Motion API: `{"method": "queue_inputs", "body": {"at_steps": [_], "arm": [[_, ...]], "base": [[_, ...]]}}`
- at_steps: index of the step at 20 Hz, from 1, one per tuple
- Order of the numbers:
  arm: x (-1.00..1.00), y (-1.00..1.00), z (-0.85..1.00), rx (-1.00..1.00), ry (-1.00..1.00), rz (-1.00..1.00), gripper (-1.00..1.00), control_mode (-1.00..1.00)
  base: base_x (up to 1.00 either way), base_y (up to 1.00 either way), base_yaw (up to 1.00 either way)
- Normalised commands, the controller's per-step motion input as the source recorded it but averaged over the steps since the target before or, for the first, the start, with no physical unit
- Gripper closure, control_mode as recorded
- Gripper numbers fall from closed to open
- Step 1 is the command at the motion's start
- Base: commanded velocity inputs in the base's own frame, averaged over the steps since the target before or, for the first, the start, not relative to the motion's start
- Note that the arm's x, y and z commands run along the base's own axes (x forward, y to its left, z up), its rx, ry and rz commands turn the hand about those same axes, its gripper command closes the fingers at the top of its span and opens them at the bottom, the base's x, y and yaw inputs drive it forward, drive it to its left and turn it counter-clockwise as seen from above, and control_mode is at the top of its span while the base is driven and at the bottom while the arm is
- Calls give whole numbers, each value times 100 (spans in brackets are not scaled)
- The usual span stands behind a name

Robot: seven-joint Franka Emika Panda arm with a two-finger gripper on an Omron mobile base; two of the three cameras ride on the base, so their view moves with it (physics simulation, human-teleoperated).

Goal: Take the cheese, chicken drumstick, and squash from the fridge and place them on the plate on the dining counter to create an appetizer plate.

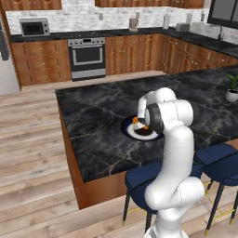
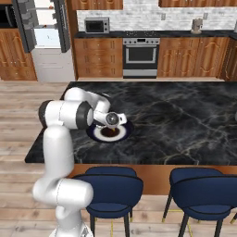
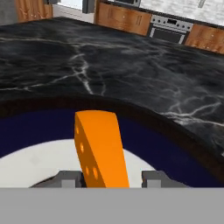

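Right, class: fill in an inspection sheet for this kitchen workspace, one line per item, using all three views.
Surface: dining counter, black marble-veined top, wooden base.
Job's things: cheese standing on the plate, blue-rimmed with a white centre; fridge open at the back wall.
Clutter: potted plant at the counter's far end.
Grippers: gripper low over the plate, fingertips either side of the cheese; grip or release cannot be told.
Cables: nothing seen.
Surroundings: blue stools, oven, microwave, wooden cabinets.
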Motion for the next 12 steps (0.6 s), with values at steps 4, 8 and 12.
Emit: {"method": "queue_inputs", "body": {"at_steps": [4,8,12], "arm": [[-15,0,45,2,2,0,-100,-100],[-57,5,100,7,-1,0,-100,-100],[-95,19,100,5,0,0,-100,-100]], "base": [[0,0,0],[0,0,0],[0,0,0]]}}
